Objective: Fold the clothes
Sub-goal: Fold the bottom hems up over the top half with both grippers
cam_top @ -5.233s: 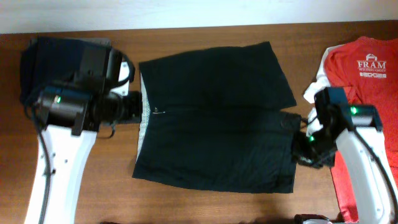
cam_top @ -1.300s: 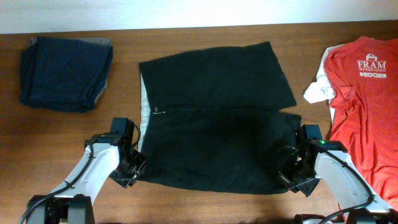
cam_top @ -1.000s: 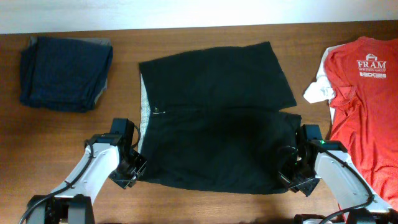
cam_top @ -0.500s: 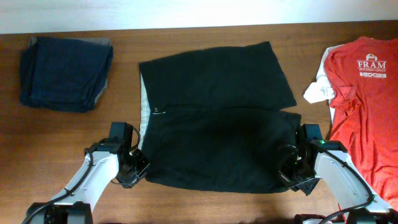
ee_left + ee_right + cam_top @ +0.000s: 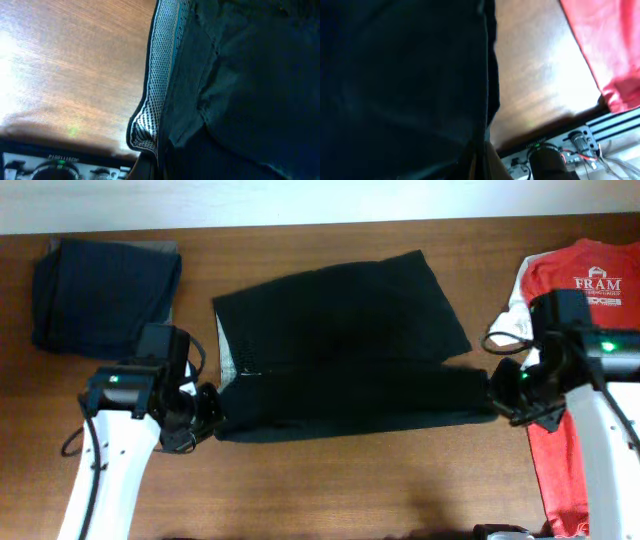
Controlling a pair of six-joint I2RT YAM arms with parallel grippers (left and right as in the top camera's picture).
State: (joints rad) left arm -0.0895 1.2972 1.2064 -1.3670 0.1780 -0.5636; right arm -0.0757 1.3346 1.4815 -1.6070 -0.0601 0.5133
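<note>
The clothes [image 5: 340, 330] are caught at both ends. My left gripper [image 5: 205, 412] is pinched closed on the waistband corner, where the pale mesh band [image 5: 159, 75] shows, and my right gripper [image 5: 495, 392] is clamped on the opposite hem corner. The near edge hangs raised between them at mid-table. I judge the first fold half made; next I should carry both corners evenly to the far edge. On the wooden table [image 5: 330, 490], a red T-shirt [image 5: 590, 310] lies right and a navy pile [image 5: 100, 295] left.
</note>
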